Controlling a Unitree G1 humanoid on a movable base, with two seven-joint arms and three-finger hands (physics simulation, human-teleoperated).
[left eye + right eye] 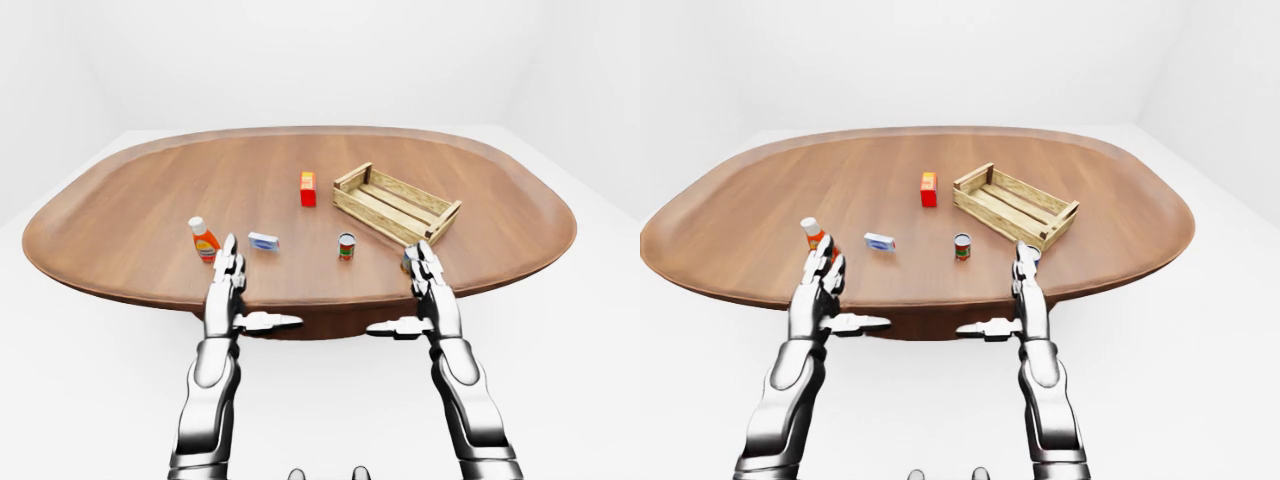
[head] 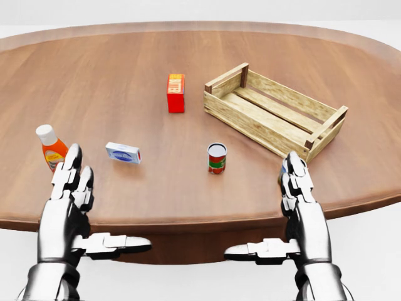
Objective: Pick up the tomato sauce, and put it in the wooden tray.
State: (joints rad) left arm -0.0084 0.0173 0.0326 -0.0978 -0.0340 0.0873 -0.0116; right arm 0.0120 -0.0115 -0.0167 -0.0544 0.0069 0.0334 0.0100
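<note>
Tomato sauce: the small can [image 2: 217, 157] stands upright on the worktop [image 2: 125, 81], between the two hands, nearer the right hand [image 2: 299, 207].
Wooden tray: the tray [image 2: 274, 113] is just past the right hand, so it looks like a short trip.
Hands: right hand and left hand [image 2: 67, 210] hold fingers straight, thumbs out sideways, gripping nothing.
Pose: both arms reach over the worktop's near edge.

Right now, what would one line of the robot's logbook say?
left hand: open, empty | right hand: open, empty | tomato sauce can: upright on table, untouched | wooden tray: empty
</note>
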